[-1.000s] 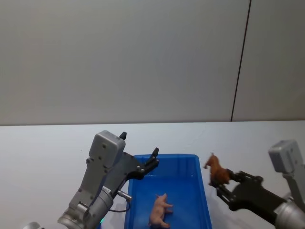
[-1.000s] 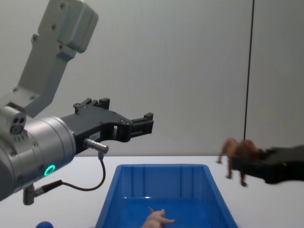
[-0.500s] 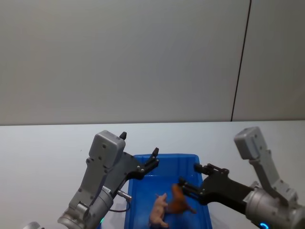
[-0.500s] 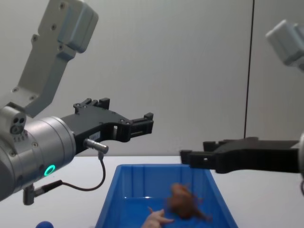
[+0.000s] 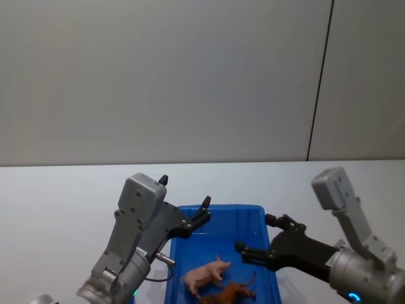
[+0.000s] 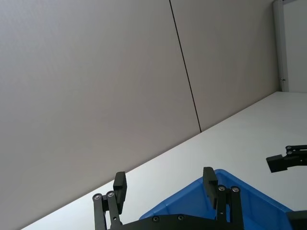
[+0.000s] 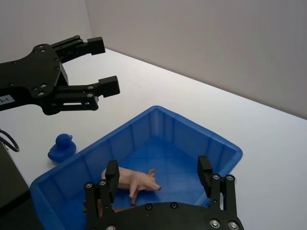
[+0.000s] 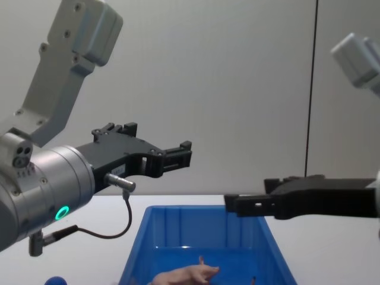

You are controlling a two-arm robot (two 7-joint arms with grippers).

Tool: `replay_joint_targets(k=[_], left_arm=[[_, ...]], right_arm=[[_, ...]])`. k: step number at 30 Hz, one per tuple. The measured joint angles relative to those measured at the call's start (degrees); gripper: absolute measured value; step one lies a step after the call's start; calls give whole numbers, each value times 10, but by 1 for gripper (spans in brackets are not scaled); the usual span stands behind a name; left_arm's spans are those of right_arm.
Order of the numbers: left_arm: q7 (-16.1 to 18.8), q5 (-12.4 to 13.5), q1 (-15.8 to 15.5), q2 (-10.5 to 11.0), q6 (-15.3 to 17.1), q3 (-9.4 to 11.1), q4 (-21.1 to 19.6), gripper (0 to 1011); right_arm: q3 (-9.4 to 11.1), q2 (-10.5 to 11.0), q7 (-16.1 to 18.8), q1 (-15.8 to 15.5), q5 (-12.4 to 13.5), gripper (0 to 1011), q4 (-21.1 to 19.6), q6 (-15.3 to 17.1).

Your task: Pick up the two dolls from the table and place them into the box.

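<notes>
Head view shows the large bright blue plastic bin [image 5: 218, 208] on the white counter [image 5: 63, 196]. The left tool [image 5: 185, 191] hovers over the bin's far-left corner and the right tool [image 5: 254, 233] over its right wall. Each has its fingers spread wide and holds nothing. Inside the bin, the tan-brown toy animal [image 5: 229, 294] lies on its side by the near wall, long axis across the bin's width; I cannot tell which end is its head. A pink toy pig [image 5: 204, 277] lies just beside it, snout toward the right wall. The small blue toy duck [image 7: 62, 145] stands upright on the counter just outside the bin's left wall.
</notes>
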Motion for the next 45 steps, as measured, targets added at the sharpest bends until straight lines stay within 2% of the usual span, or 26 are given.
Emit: replay_joint_targets(k=[15, 25, 34, 41, 45], left_arm=[[0, 0, 0, 0, 0, 0, 0, 1003], [10, 5, 7, 6, 12, -3, -8, 1003], [56, -3, 39, 28, 47, -9, -38, 1003], [107, -33, 78, 52, 77, -15, -66, 1003], [125, -48, 98, 61, 83, -17, -72, 1003]], right_arm=[[37, 56, -12, -49, 65, 1001, -37, -45], [49, 75, -17, -67, 88, 1001, -51, -60], [54, 83, -20, -74, 97, 1001, -56, -66], [56, 86, -21, -77, 101, 1001, -58, -69], [57, 87, -21, -78, 103, 1001, -60, -70]])
